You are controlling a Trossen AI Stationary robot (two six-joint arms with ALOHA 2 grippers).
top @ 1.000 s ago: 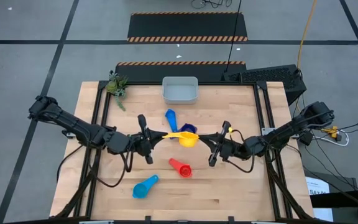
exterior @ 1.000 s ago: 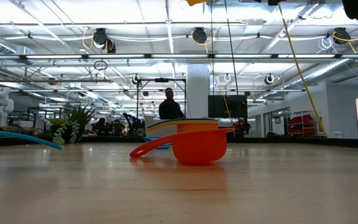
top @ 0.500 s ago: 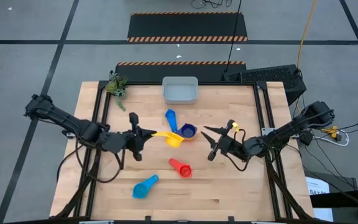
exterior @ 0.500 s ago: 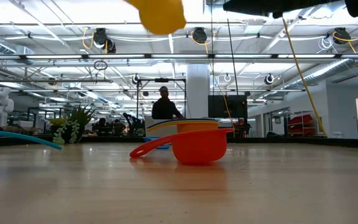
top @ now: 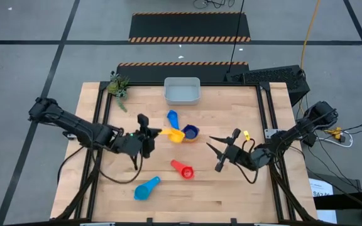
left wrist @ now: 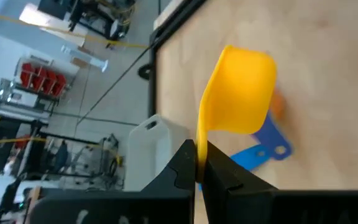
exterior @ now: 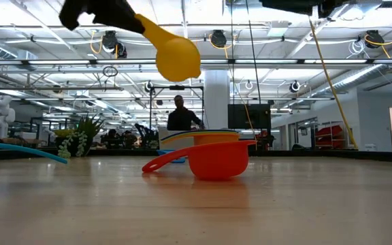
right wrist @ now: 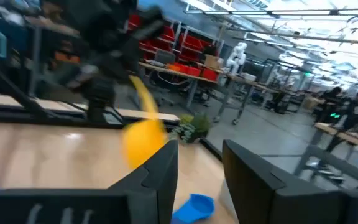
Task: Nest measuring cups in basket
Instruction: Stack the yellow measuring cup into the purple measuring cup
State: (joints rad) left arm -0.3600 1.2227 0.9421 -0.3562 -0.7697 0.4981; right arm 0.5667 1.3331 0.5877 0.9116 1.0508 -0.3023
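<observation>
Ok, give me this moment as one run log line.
left claw: shut on yellow cup handle, lifted | right claw: open, empty | basket: no cups inside | red cup: on table

Yellow cup (top: pixel 177 135), red cup (top: pixel 183 169), navy cup (top: pixel 190 132), pale basket (top: pixel 181 91).

Wood table (top: pixel 244 188) (matt), seemingly plastic yellow cup (exterior: pixel 177 58)

Basket (top: pixel 181 91) at the table's (top: pixel 244 194) far edge, plant (top: pixel 118 85) to its left, scattered measuring cups (top: pixel 182 169) nearer.
</observation>
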